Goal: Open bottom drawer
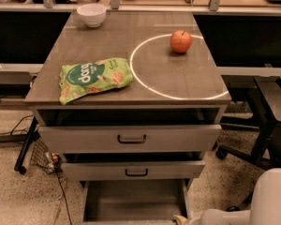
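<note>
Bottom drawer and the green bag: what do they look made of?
Bottom drawer: plain grey, matte; painted metal or laminate, hard to say. Green bag: thin plastic film, crinkled and shiny. The gripper sits low by the drawer's front right corner.

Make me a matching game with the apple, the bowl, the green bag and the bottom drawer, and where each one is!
1 apple
2 white bowl
3 green snack bag
4 bottom drawer

A pulled out, grey inside
B back left of the cabinet top
C inside the white circle
D front left of the cabinet top

Pairs: 1-C, 2-B, 3-D, 4-A.

The gripper sits at the view's bottom edge, by the drawer's front right corner.
</note>
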Available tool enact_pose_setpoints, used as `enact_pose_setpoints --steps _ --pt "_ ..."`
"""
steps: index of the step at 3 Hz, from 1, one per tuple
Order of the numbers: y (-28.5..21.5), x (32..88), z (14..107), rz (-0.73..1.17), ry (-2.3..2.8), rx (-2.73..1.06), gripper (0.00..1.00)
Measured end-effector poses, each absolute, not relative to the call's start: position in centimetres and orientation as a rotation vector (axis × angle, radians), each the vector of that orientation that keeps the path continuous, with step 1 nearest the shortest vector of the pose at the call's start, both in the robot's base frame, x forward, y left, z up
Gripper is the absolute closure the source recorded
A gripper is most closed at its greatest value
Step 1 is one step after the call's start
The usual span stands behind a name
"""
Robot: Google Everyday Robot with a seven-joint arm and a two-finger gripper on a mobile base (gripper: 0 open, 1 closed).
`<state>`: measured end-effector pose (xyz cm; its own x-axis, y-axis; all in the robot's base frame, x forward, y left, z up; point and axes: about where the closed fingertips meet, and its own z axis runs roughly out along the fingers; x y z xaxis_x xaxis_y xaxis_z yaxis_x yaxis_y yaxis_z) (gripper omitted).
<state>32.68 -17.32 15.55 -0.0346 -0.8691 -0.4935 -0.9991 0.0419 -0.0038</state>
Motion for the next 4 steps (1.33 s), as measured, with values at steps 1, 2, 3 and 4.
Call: enact_pose_setpoints --steps 1,2,3,4 --pt "-17.3 32.7 16.3 0.494 1.965 -1.886 0.3" --pt "-17.4 32.5 16.8 0.49 1.96 -1.884 0.06" --pt "-18.5 31.5 22.6 0.437 1.905 -1.839 0.0" --pt "-19.1 31.9 27.3 0.432 1.876 -1.737 0.0"
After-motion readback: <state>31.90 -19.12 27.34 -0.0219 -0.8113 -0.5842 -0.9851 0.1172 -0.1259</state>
